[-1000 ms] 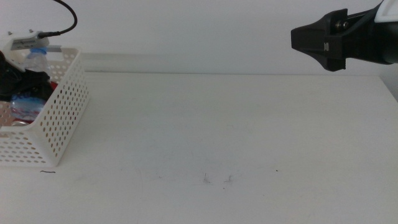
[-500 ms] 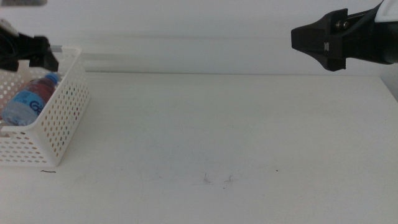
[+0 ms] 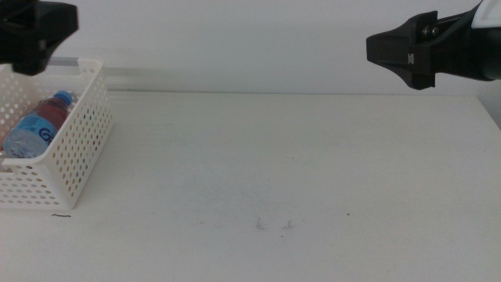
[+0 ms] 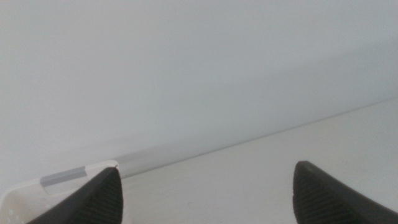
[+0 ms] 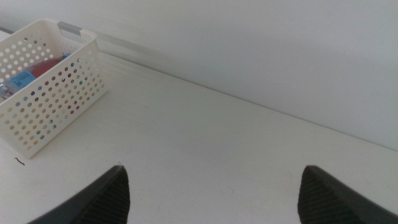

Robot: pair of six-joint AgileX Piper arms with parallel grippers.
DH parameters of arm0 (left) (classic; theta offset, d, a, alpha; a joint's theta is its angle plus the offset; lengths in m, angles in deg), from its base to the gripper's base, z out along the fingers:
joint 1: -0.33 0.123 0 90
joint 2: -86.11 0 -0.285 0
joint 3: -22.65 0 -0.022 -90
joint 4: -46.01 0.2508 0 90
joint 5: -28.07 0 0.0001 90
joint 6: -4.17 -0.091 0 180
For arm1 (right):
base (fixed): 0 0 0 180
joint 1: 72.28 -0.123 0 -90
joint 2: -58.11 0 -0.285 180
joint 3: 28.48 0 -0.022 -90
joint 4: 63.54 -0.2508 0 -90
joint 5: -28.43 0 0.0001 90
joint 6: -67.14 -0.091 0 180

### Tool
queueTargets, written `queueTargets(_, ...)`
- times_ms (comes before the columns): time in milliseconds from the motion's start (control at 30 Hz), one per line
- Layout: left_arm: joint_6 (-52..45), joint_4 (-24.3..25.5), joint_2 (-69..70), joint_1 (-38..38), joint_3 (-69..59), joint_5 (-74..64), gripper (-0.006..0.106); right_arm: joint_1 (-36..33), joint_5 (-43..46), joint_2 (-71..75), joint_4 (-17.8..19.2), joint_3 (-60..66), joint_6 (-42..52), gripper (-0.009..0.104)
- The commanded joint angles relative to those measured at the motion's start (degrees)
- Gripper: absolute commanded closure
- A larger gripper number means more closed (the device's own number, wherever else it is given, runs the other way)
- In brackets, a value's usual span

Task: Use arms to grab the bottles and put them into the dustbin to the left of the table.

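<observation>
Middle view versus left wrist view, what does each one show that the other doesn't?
Only the middle view shows the water bottle lying in the basket, the right gripper raised at the table's right, and the left gripper above the basket. Only the left wrist view shows that gripper's jaws spread open. Both show the basket's grey rim strip and the table.

A water bottle (image 3: pixel 35 125) lies in the dustbin (image 3: pixel 74 157), pincers raised.

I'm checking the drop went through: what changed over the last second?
The left gripper rose out of the dustbin, leaving the water bottle lying inside; its jaws are open. The right gripper, dustbin and table stayed put.
</observation>
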Motion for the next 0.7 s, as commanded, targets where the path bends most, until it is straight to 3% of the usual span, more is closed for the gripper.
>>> queueTargets(0, 0.43, 0.71, 1.72, -0.6, -1.51, 1.47, 0.007, -0.06, 0.44, 0.21, 0.31, 0.11, 0.27, 0.008)
queueTargets(333, 0.28, 0.83, 2.68, -0.6, -1.56, 0.47, 0.007, -0.06, 0.44, 0.21, 0.31, 0.11, 0.27, 0.008)
queueTargets(400, 1.26, 5.42, 2.68, -0.6, -1.56, 0.83, 0.007, -0.06, 0.44, 0.21, 0.31, 0.11, 0.27, 0.008)
queueTargets(533, 17.68, 12.71, 3.3, -0.75, -1.56, 3.41, 0.007, -0.06, 0.44, 0.21, 0.31, 0.11, 0.27, 0.008)
queueTargets(667, 21.86, 15.49, 3.3, -0.75, -1.56, 3.86, 0.007, -0.06, 0.44, 0.21, 0.31, 0.11, 0.27, 0.008)
